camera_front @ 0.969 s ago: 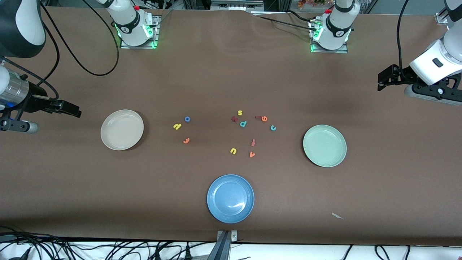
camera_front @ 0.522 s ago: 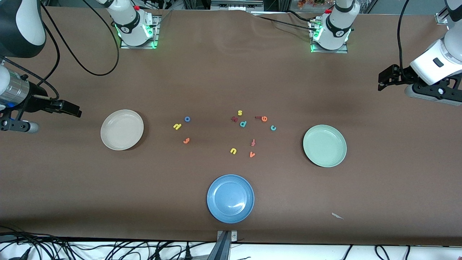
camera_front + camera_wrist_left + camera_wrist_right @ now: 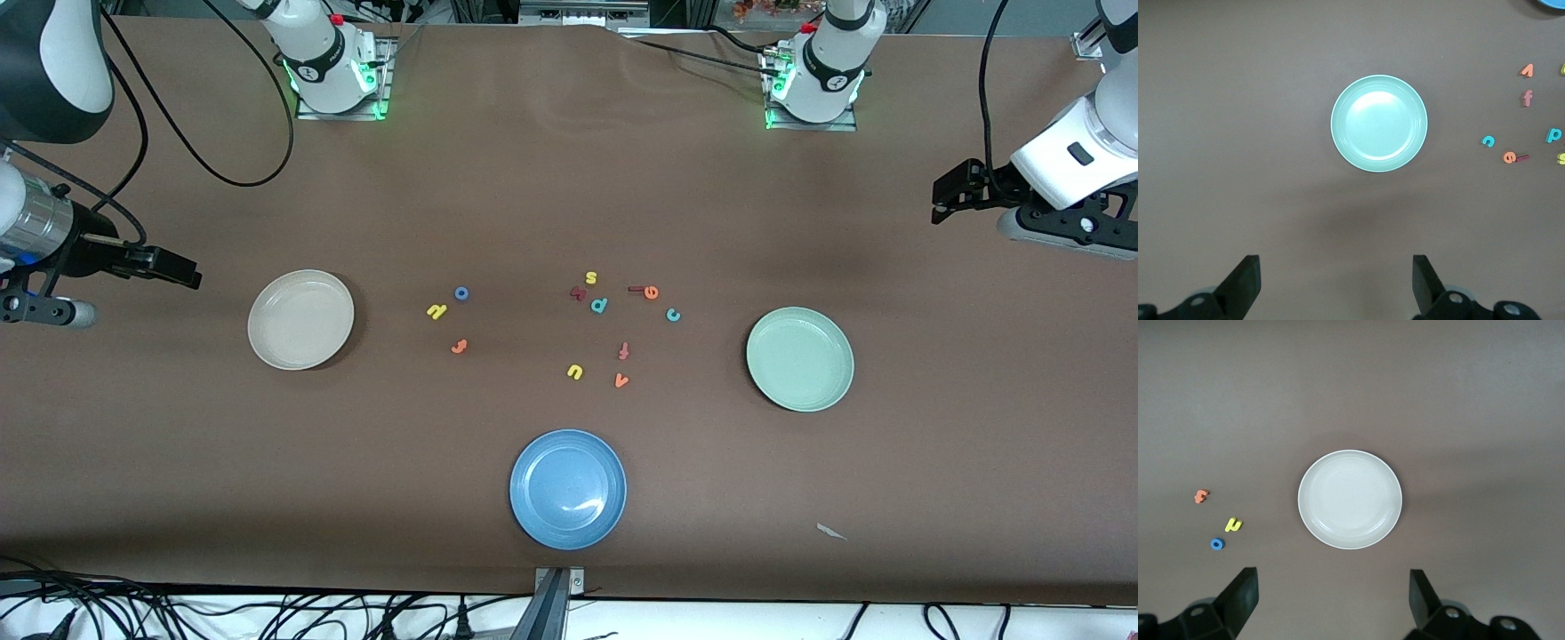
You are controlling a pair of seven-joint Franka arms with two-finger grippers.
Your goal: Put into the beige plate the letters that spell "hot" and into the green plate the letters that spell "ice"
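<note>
Left gripper (image 3: 1333, 283) jaws wide, empty; right gripper (image 3: 1331, 599) jaws likewise.

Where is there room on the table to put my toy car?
Bare table lies between the beige plate and the yellow h, and between the teal c and the green plate. The middle, above the blue plate, is crowded with letters.

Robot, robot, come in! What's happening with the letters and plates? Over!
Left gripper and right gripper open, empty, waiting at the table ends. Beige plate and green plate empty. All letters on table. Nothing blocking.
</note>
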